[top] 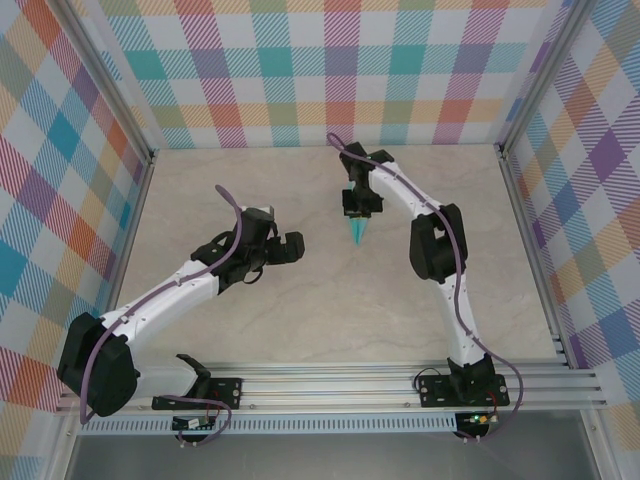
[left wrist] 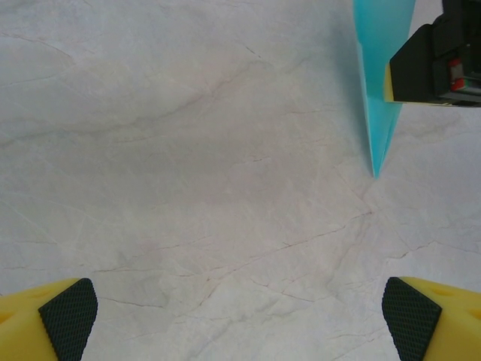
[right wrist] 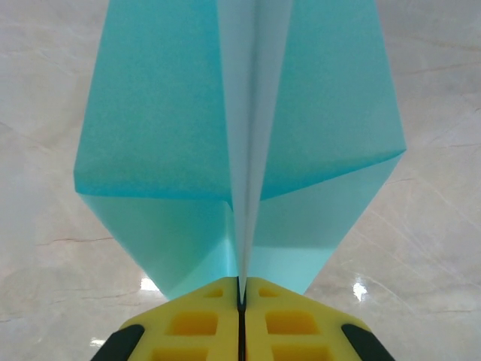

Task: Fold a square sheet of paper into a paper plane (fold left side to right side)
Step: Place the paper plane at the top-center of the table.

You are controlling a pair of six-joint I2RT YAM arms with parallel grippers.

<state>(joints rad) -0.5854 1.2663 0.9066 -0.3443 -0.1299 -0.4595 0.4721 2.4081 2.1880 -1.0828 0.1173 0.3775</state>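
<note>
The square sheet of paper now stands folded as a light-turquoise paper plane (top: 357,232), near the middle of the table with its point toward the arm bases. My right gripper (top: 358,211) is shut on the plane's centre fold. In the right wrist view the yellow fingers (right wrist: 195,323) pinch the pale keel of the paper plane (right wrist: 165,135), and both wings spread out flat on either side. My left gripper (top: 290,247) hovers to the left of the plane, open and holding nothing. The left wrist view has the paper plane (left wrist: 379,98) at top right, tip down, far from my left gripper (left wrist: 240,316).
The tabletop (top: 300,320) is pale marbled beige, walled by checked panels on three sides. An aluminium rail (top: 330,385) carrying both arm bases runs along the near edge. The right arm's black wrist (left wrist: 440,64) juts in at the top right of the left wrist view.
</note>
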